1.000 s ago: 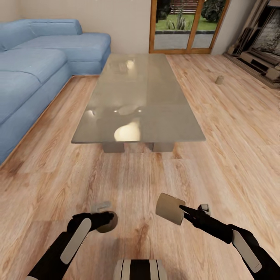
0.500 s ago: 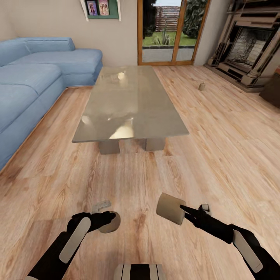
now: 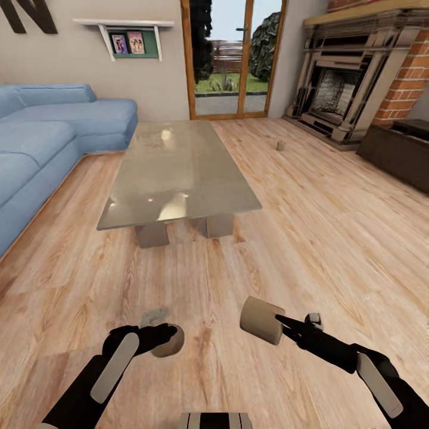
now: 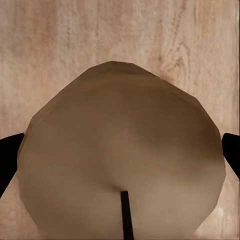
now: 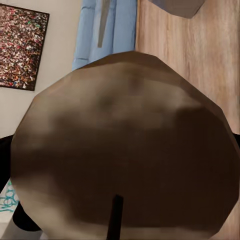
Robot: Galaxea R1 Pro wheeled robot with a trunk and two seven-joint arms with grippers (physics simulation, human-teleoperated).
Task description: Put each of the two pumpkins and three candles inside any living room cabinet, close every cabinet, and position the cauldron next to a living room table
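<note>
Each of my hands carries a cream-beige candle low over the plank floor. My left gripper (image 3: 162, 338) is shut on one candle (image 3: 167, 341), whose round end (image 4: 122, 160) looms large in the left wrist view. My right gripper (image 3: 280, 325) is shut on another candle (image 3: 261, 320), seen end-on (image 5: 125, 150) in the right wrist view. A third candle (image 3: 280, 145) stands on the floor far ahead, near the fireplace. The end of the dark-brown cabinet (image 3: 396, 152) shows at the right edge. Pumpkins and cauldron are out of view.
A long glass-topped coffee table (image 3: 179, 173) stands ahead on the light wood floor (image 3: 333, 238). The blue corner sofa (image 3: 42, 143) runs along the left. A stone fireplace (image 3: 339, 89) with brick chimney (image 3: 408, 77) and a glazed door (image 3: 229, 59) are at the back.
The head view has tilted up and swung right, bringing in the fireplace, brick chimney, cabinet end and wall shelf. Both grippers hold their candles as before.
</note>
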